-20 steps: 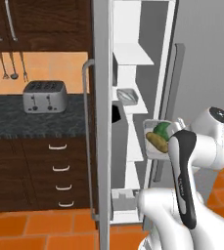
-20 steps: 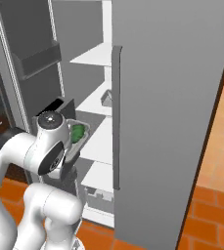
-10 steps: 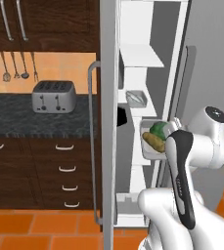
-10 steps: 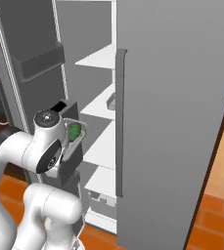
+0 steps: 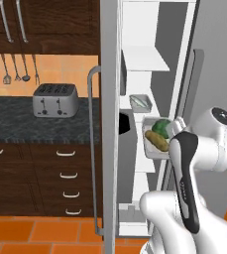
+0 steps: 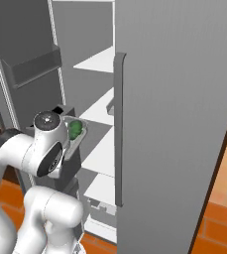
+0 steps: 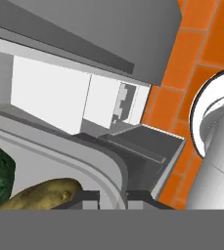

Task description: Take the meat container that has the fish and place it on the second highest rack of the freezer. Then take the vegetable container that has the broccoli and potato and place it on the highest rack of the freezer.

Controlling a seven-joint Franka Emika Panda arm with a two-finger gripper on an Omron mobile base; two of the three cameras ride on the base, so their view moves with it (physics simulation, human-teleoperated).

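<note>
Now the vegetable container (image 5: 154, 139) hangs tilted, long axis running into the freezer (image 5: 149, 64)

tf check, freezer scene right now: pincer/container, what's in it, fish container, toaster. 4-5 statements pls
1. The pincer is shut on the rim of the vegetable container. True.
2. That container holds a broccoli and a potato. True.
3. The vegetable container already sits on the highest rack. False: it hangs in the air in front of the open freezer.
4. The meat container rests on a rack inside the freezer. True.
5. The toaster is on the floor. False: it stands on the dark counter.
</note>
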